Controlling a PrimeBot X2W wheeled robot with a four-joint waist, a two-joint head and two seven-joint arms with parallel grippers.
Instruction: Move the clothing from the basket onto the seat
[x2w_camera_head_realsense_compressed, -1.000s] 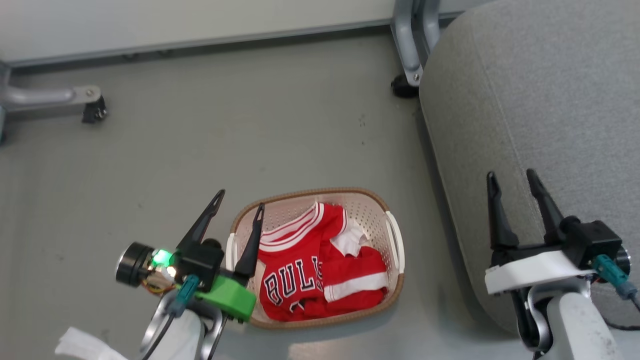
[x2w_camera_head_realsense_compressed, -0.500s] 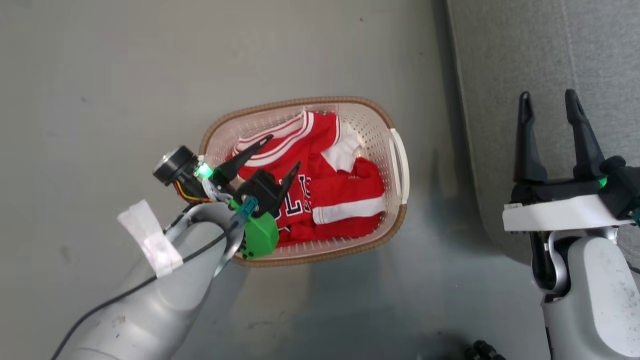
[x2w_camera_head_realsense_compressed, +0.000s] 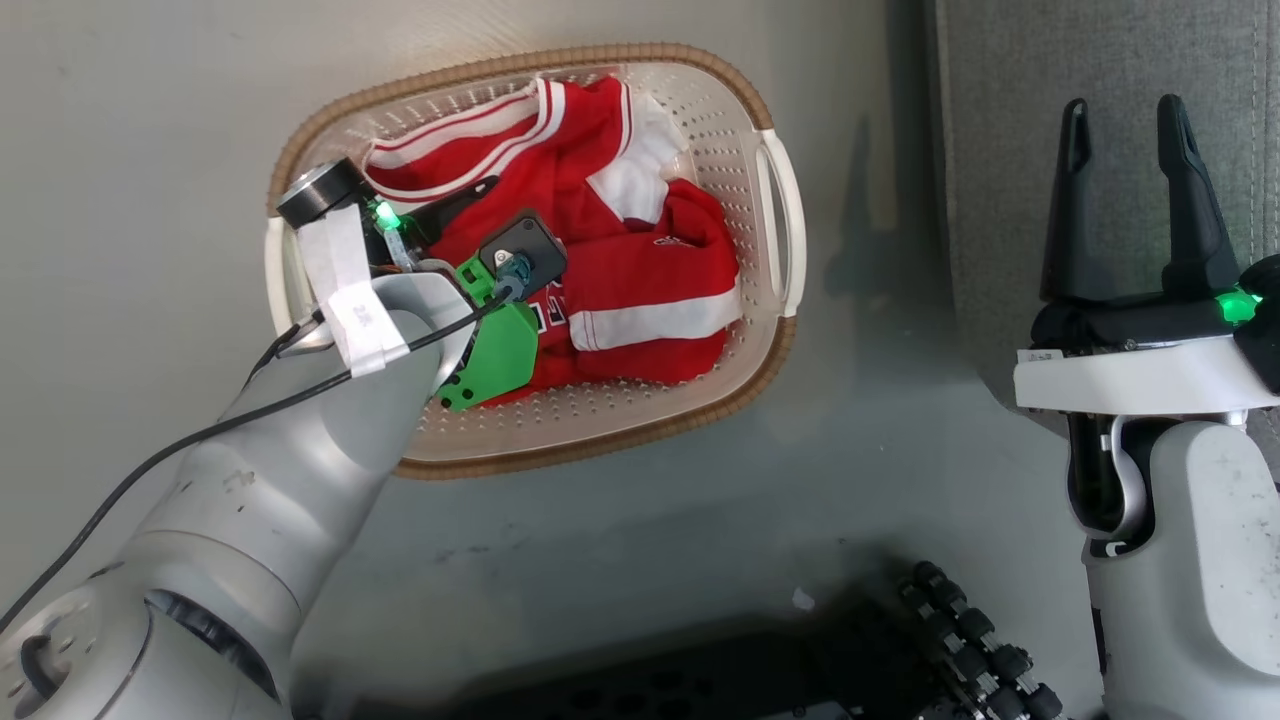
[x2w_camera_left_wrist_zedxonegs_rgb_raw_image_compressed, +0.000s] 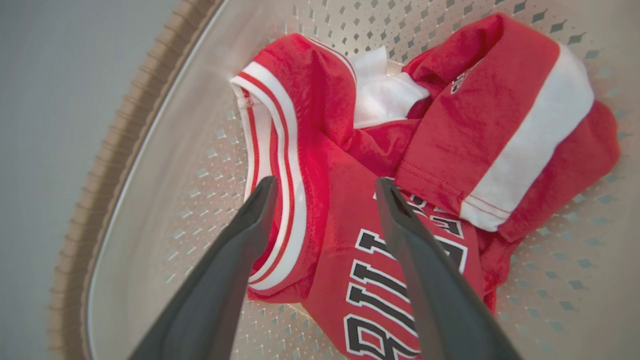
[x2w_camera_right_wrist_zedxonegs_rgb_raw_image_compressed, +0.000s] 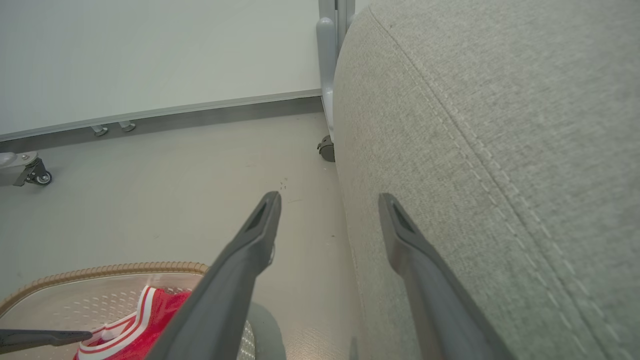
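One basket (x2w_camera_head_realsense_compressed: 715, 130) stands on the floor (x2w_camera_head_realsense_compressed: 150, 150), holding two red garments. A jersey (x2w_camera_head_realsense_compressed: 560, 150) lies on the left, its dark lettering partly covered. Shorts (x2w_camera_head_realsense_compressed: 650, 290) with a white band lie over the jersey's right side. One grey seat (x2w_camera_head_realsense_compressed: 1000, 150) rises just beside the basket on the right. Two arms frame the scene. The left arm reaches in from the lower left, its wrist bent down into the basket. The left gripper (x2w_camera_left_wrist_zedxonegs_rgb_raw_image_compressed: 326, 184) hangs over the jersey with fingers wide open, one above the striped trim, the other above the lettering. It grips nothing, and contact cannot be told. The right gripper (x2w_camera_head_realsense_compressed: 1124, 103) points forward, nearly level, at the seat's edge, fingers spread and empty.
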